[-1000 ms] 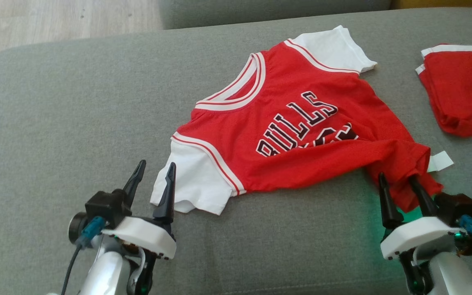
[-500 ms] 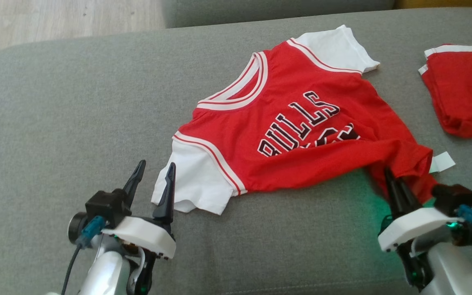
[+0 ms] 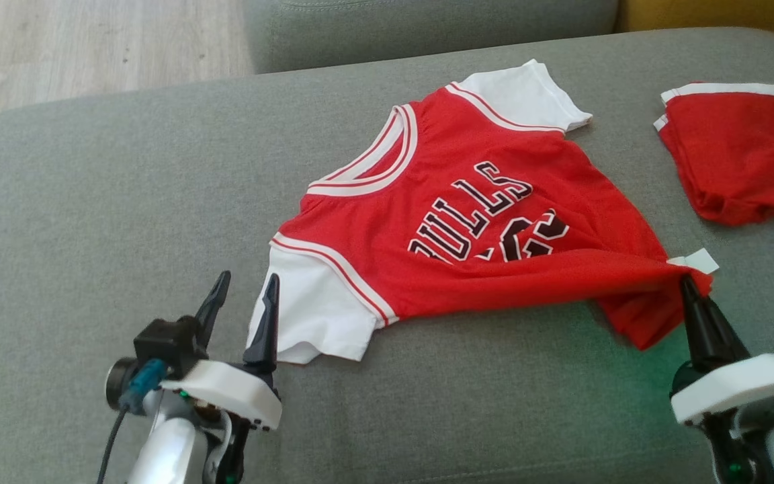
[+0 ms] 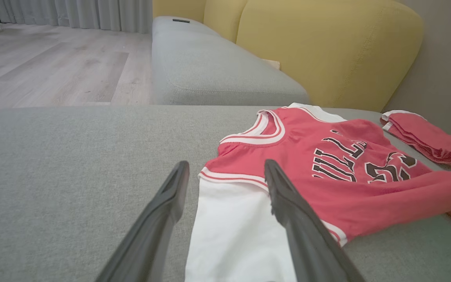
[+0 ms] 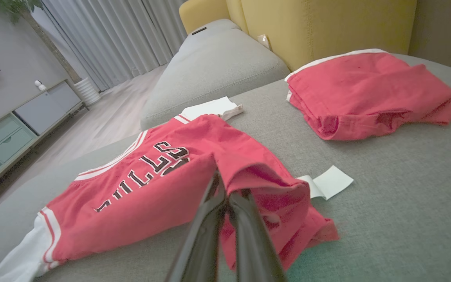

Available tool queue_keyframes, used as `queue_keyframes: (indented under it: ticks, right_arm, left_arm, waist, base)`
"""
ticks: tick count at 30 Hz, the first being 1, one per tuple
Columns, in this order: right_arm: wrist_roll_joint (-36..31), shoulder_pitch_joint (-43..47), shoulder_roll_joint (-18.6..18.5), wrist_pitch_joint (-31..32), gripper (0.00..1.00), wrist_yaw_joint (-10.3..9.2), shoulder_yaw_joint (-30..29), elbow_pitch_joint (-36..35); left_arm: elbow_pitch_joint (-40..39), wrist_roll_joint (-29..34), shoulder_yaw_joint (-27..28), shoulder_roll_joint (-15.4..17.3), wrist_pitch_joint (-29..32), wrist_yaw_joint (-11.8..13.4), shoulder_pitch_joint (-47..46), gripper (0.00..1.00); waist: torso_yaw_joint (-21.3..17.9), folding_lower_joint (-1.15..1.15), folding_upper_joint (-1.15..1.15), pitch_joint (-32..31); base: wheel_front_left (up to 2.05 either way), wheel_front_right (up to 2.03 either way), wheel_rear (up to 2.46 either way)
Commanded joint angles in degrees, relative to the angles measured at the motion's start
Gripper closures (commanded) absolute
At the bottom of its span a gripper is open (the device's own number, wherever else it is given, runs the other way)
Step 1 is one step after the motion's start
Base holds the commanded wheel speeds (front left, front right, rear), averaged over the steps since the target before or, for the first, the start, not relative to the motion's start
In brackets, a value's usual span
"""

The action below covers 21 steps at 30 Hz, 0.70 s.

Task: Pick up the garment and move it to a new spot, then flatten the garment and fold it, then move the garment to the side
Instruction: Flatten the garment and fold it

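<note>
Room: a living room. A broad grey cushion (image 3: 91, 202) serves as the work surface, with pale wooden floor (image 3: 91, 47) beyond it and a yellow sofa back (image 4: 327, 51) behind.
Garment: the red jersey (image 3: 467, 228) lies front-up across the middle and right of the cushion, collar to the far side, lettering showing.
Right arm: the right gripper (image 3: 688, 288) has its fingers pressed together on a fold of the hem corner (image 5: 288, 203), just beside the white tag (image 3: 696, 260). A taut ridge of cloth runs from the pinch toward the lettering.
Left arm: the left gripper (image 3: 247, 279) has its fingers spread and holds nothing. It sits at the edge of the near white sleeve (image 3: 313, 316); I cannot tell whether it touches.
Feel: it looks light, thin and limp. I would expect it to sag and bunch rather than keep its shape, and perhaps to slip from a shallow pinch.
Best hold: probably both layers at the hem corner and at the near sleeve or shoulder seam, so it hangs spread between two points.
Neighbour: a folded red piece (image 3: 736, 154) lies well apart on the right, and the carry should avoid it.
</note>
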Motion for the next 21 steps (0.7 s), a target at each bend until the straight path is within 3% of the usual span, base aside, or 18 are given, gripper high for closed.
queue_keyframes:
  ticks: [1, 14, 21]
  right_arm:
    - [0.6, -1.1, -1.3, 0.6, 1.0, -0.05, 0.5, -3.0]
    - [1.6, 1.6, 0.3, 5.7, 1.0, -0.05, -1.0, -9.6]
    - [1.0, 1.3, 0.7, 6.3, 1.0, -0.05, -0.7, -9.7]
  left_arm:
    - [-1.4, 0.5, 1.6, 0.5, -0.7, -0.3, -1.0, 0.0]
    - [10.0, 1.5, -0.4, 0.8, -0.7, -2.2, -1.8, 0.0]
    - [18.4, 1.9, -0.7, 0.8, -0.3, -0.4, -4.9, 0.0]
  waist:
    - [-0.1, 0.0, 0.0, 0.0]
    - [-0.1, 0.0, 0.0, 0.7]
    - [-0.8, 0.0, 0.0, 0.8]
  base:
    - [0.0, 0.0, 0.0]
    - [0.0, 0.0, 0.0]
    - [0.0, 0.0, 0.0]
